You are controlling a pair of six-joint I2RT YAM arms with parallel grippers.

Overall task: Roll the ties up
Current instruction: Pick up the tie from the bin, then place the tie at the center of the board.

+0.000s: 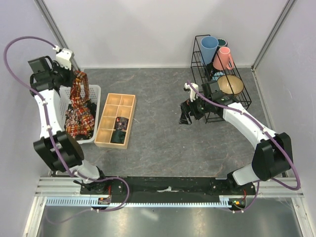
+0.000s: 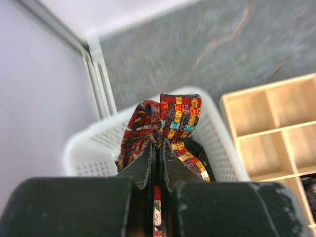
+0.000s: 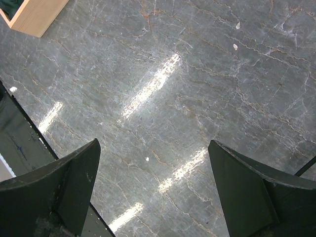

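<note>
Ties (image 1: 79,122) in white basket (image 1: 97,106), one tie (image 2: 178,114) tight in left pincer (image 2: 158,144); right pincer (image 3: 153,144) wide apart.

A robot lab cell: white panel walls (image 1: 148,29) (aluminium-framed) enclose a grey tabletop (image 1: 158,143).

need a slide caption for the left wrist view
Left gripper shut on a patterned tie above the white basket, wooden tray alongside.
</note>
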